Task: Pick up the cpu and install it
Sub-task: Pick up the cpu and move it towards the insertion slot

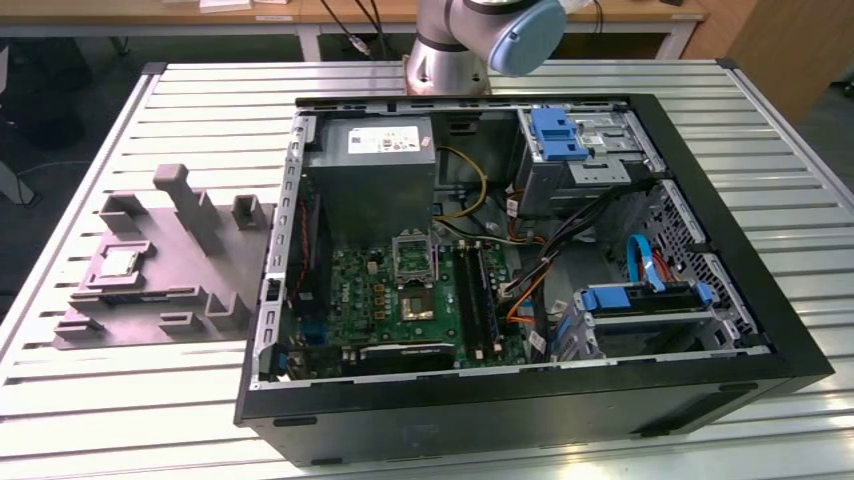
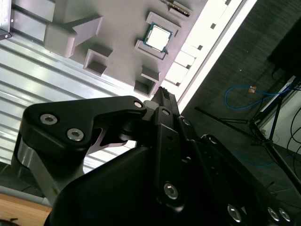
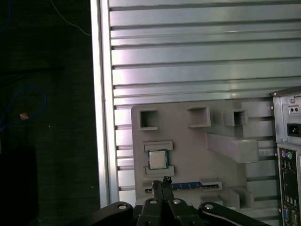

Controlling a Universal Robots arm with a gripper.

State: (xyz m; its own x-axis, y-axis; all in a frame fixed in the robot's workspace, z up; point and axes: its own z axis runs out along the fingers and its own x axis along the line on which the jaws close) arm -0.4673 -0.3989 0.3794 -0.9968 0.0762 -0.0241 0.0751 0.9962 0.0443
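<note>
The hand (image 3: 165, 181) seems closed and empty, hovering near the cpu (image 3: 157, 159).

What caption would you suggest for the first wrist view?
Looking down past the shut tool at the cpu resting in the grey fixture on the slatted table.

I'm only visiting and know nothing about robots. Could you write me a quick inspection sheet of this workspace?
Surface: slatted metal table carrying a grey holder and an open computer case.
Job's things: cpu lies in the holder, not picked up.
Clutter: nothing seen.
Grippers: gripper shut, empty, pointed at the holder, nearest the cpu.
Cables: coloured wires inside the case; blue cable on the floor.
Surroundings: wooden benches behind the table.
</note>
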